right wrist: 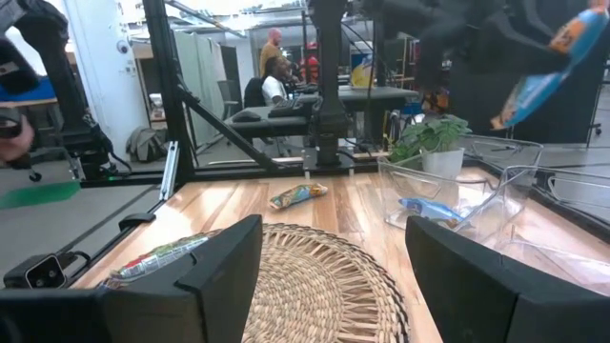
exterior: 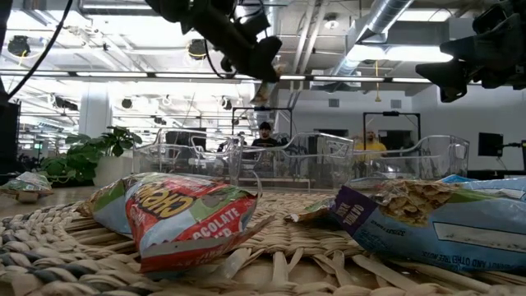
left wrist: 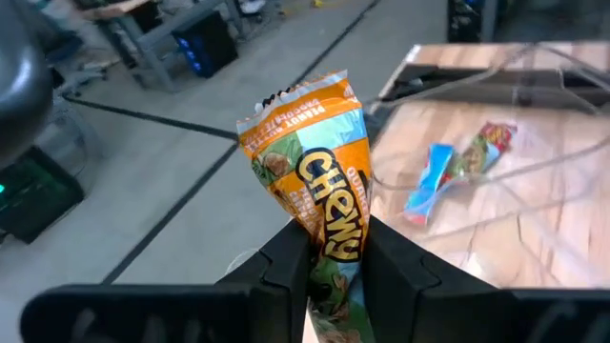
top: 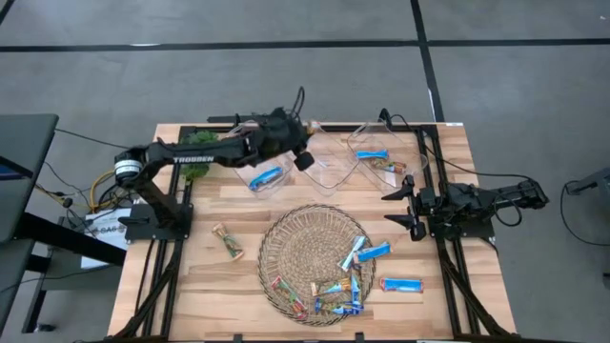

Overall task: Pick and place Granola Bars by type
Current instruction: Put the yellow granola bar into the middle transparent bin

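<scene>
My left gripper [top: 303, 151] hangs over the clear bins at the table's far side, shut on an orange-brown granola bar [left wrist: 319, 181]. It shows high up in the low view [exterior: 256, 57]. My right gripper [top: 400, 211] waits open at the table's right side, beside the round wicker tray [top: 286, 250]; its fingers stand apart in the right wrist view [right wrist: 334, 276]. Several bars lie flat on the tray [top: 348, 276]. One light blue bar [top: 400, 284] lies on the table right of the tray. A brownish bar [top: 227, 240] lies to its left. My left gripper pinches the orange-brown bar between its two fingers, across the bar's lower half [left wrist: 335, 250]. The crimped upper end [left wrist: 291, 105] sticks out well past the fingertips. The bar is lifted clear of the table, above the bins.
Three clear bins stand in a row along the far side. The left one [top: 269, 177] holds a blue bar, and the right one [top: 386, 160] holds a blue bar and a brownish one. A small green plant [top: 195, 170] stands by the left arm. People sit in the room behind.
</scene>
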Motion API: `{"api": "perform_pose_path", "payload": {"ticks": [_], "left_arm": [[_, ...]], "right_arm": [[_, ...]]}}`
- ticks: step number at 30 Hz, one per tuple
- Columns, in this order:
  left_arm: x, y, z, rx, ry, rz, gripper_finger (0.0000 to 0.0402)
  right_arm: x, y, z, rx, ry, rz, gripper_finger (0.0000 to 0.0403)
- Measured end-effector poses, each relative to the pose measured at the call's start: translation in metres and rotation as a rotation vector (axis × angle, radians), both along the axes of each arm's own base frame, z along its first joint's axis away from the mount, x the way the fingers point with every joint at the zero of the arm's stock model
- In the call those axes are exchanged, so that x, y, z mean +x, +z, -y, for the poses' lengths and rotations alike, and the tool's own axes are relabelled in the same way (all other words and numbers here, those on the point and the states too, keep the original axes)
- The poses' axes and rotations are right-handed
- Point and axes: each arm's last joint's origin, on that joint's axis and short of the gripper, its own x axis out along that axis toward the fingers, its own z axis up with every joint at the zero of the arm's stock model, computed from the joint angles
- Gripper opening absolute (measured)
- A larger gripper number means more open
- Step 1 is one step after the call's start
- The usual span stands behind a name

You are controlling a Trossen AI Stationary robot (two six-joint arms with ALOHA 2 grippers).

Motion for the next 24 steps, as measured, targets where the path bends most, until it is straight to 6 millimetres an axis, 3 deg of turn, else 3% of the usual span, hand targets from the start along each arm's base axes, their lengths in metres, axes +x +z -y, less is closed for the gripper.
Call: {"api": "perform_pose_path", "payload": {"ticks": [10,19,24], "left_arm": [[-0.004,-0.009,-0.023,0.114,-0.111,-0.083,0.0087],[0.012,-0.034,-0.036,0.126,-0.118,-0.077,0.0176],[0.012,-0.035,-0.035,0.11,-0.099,-0.078,0.0218]], "right_arm": [[0.0,0.0,0.0,0.0,0.0,0.0,0.0255],[0.0,0.0,0.0,0.0,0.001,0.0,0.0255],[0.0,0.0,0.0,0.0,0.001,0.001,0.0255]]}}
